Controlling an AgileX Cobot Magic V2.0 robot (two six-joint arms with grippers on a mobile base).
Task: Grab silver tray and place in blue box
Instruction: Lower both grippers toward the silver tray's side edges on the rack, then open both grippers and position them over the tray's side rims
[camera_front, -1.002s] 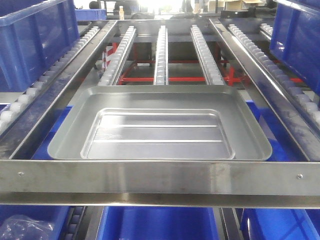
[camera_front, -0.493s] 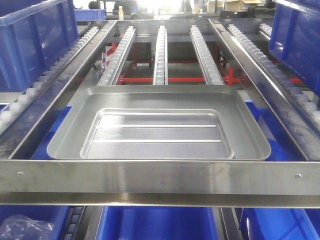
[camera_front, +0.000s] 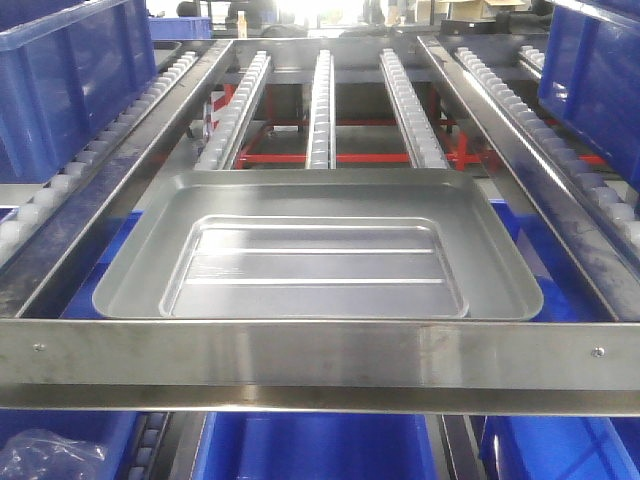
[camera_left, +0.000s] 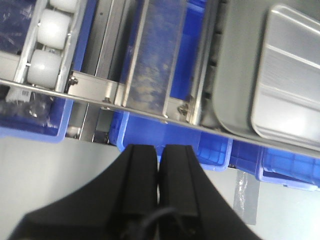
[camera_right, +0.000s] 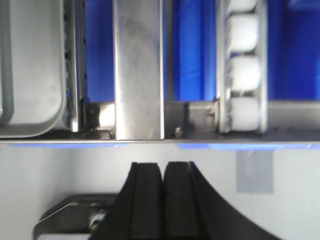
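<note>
Silver tray lay flat at frame centre on the roller-track desk, just behind its front steel bar. Blue box sat below, lower centre. Left end effector and right end effector were both pressed together, empty.

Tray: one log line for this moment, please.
tray: on rack, ungrasped | left gripper: jaws shut, empty | right gripper: jaws shut, empty | blue box: below rack

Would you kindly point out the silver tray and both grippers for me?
silver tray (camera_front: 320, 265): front-facing view, recessed centre panel.
left gripper (camera_left: 159, 152): left wrist view, seam between closed fingertips.
right gripper (camera_right: 163, 168): right wrist view, seam between closed fingertips.
</note>
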